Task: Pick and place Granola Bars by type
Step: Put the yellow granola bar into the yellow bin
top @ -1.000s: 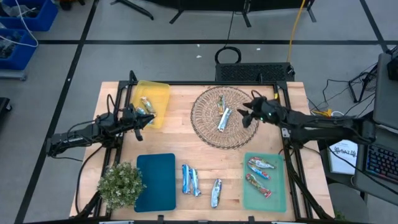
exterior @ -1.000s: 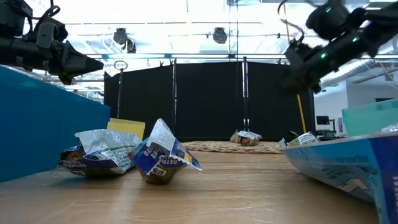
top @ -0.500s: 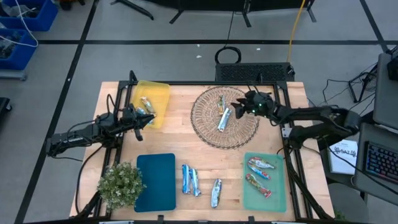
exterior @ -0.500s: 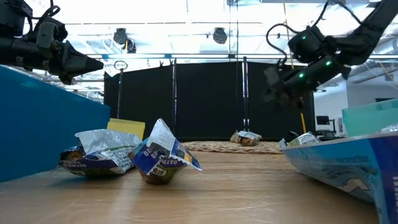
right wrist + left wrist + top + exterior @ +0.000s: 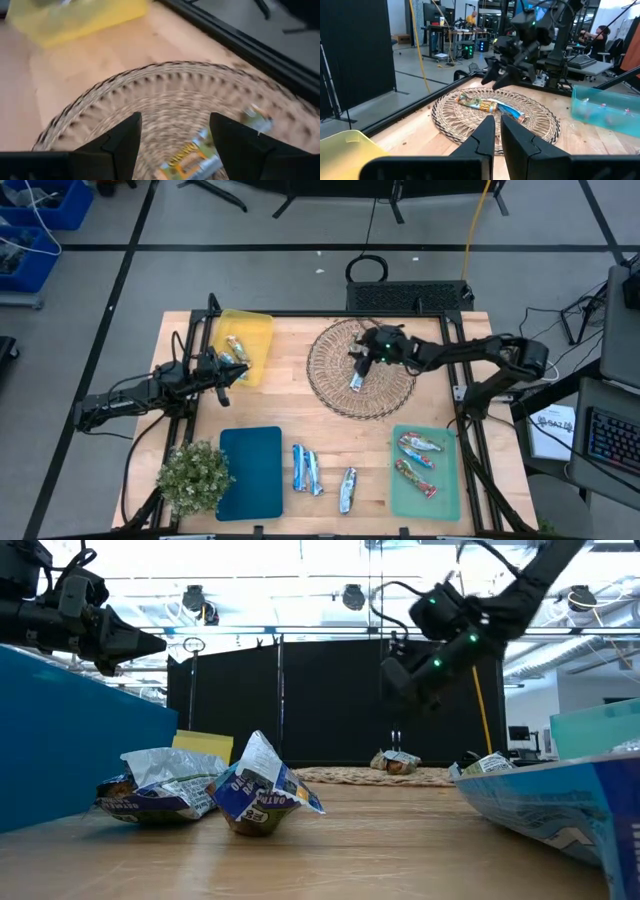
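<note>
A blue and silver granola bar [image 5: 357, 375] lies flat in the round wicker basket [image 5: 330, 385] at the far middle of the table. My right gripper [image 5: 357, 356] hovers open just above it, slanting down, without touching it. Two more bars lie in the yellow tray [image 5: 252, 330]. Two red-marked bars [image 5: 417, 445] lie in the green tray [image 5: 445, 480]. Three blue bars [image 5: 306, 470] rest on the bare wood near the front. My left gripper [image 5: 243, 370] waits shut, level, by the yellow tray.
A teal tray [image 5: 250, 472] lies at the front left, with a small potted plant [image 5: 195, 476] beside it. Black frame rails run along the table's left, right and far edges. Bare wood shows between the basket and the front row of bars.
My right gripper has swept toward the table's left, from the basket's right rim to above the bar in its middle, sinking a little and tipping further down. The left arm and all the bars have stayed in place.
</note>
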